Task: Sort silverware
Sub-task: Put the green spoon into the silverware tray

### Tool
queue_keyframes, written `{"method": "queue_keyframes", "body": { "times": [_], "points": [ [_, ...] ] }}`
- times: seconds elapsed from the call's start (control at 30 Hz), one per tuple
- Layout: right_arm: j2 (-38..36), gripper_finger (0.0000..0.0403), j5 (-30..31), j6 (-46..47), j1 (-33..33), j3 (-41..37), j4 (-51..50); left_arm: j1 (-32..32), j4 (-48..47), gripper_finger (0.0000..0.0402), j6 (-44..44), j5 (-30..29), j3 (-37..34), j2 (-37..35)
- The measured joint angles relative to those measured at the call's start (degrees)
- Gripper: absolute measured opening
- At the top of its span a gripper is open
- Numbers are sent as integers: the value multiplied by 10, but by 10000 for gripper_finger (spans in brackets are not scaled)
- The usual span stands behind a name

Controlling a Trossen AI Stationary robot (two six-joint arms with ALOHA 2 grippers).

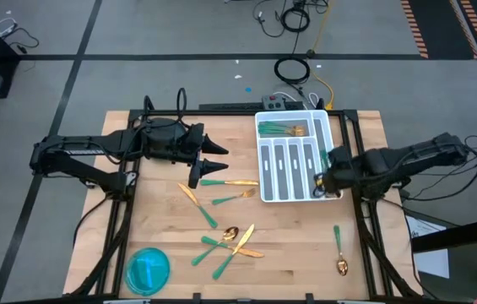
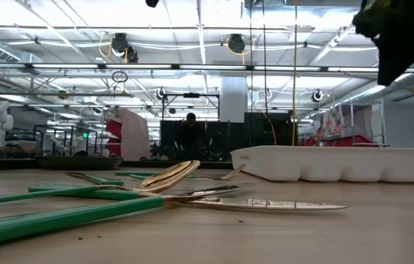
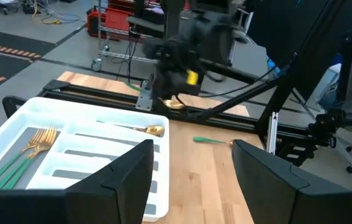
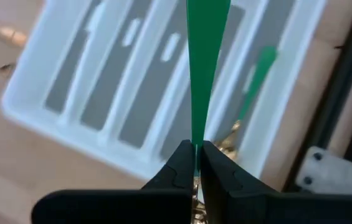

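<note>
Pinching teal-handled utensil (image 4: pixel 208 68), right gripper (image 4: pixel 195 163) above tray (image 4: pixel 51 118)

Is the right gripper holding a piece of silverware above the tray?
Yes, the right gripper is shut on a green-handled utensil, which hangs over the white tray in the right wrist view.

White divided tray (image 1: pixel 269 162), blue bowl (image 1: pixel 148 270)

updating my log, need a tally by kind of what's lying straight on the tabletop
white tray: 1
blue dish: 1
loose silverware: about 7, the pile overlaps
total: about 9
</note>
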Motion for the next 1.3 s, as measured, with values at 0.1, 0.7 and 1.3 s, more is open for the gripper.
{"method": "queue_keyframes", "body": {
  "times": [0.1, 0.7, 1.3],
  "points": [
    [-24, 0, -2, -26, -52, -34, 16, 0, 0, 225, 0, 0, 0, 0],
    [-55, 0, -82, -211, -250, -231, 249, 0, 2, 225, -2, 0, 0, 0],
    [-36, 0, -124, -314, -365, -254, 284, 0, 2, 225, -2, -12, 0, 0]
  ]
}}
